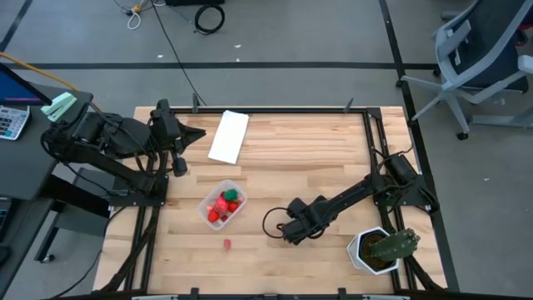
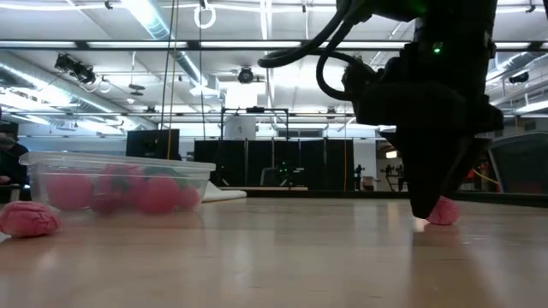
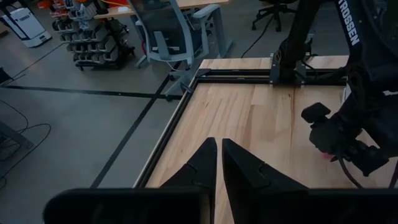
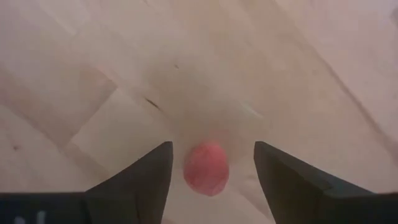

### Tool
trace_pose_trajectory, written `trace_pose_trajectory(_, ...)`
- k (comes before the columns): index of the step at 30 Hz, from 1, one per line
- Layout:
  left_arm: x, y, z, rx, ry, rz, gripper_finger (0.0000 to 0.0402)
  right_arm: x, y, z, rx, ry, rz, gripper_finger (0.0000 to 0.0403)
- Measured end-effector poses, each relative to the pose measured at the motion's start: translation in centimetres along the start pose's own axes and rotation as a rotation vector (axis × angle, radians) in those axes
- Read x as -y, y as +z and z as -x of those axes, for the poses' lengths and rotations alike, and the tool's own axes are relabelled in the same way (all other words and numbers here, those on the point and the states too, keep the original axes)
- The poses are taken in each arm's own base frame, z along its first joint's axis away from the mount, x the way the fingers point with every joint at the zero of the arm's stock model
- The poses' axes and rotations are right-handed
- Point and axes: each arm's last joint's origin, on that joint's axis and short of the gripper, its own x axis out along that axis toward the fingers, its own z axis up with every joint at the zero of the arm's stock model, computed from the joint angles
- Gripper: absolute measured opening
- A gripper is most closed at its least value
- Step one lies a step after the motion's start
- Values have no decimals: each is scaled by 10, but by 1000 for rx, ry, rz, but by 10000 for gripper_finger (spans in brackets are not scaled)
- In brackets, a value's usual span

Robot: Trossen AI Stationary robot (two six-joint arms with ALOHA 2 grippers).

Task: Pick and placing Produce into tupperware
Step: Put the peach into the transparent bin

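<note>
The clear tupperware (image 1: 223, 206) stands on the table left of centre and holds several red and pink pieces and one green piece; it also shows in the low view (image 2: 116, 181). One pink piece (image 1: 226, 244) lies on the table in front of it. My right gripper (image 4: 212, 145) is open and points down at the table, right of the tupperware. Its fingers stand on either side of another pink piece (image 4: 206, 168) that lies on the wood, with a gap on each side. My left gripper (image 3: 219, 163) is shut and empty at the table's far left.
A flat white panel (image 1: 229, 136) lies at the far middle of the table. A green cactus in a white pot (image 1: 379, 250) stands at the near right, close to my right arm. A dark frame (image 1: 375, 150) runs along the table's edges.
</note>
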Motion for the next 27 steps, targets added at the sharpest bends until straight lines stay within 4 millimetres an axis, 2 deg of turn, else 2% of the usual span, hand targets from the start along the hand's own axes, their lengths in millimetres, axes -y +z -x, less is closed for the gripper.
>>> trace_pose_trajectory(7,0,0,0,0,0,0,24,-2,-6,1,0,4,9,175)
trace_pose_trajectory(17,0,0,0,0,0,1,33,-4,-2,1,81,10,67,25)
trace_pose_trajectory(23,0,0,0,1,0,0,29,-15,7,4,205,96,178,20)
trace_pose_trajectory(27,0,1,0,8,-1,6,23,-31,30,18,395,251,276,19)
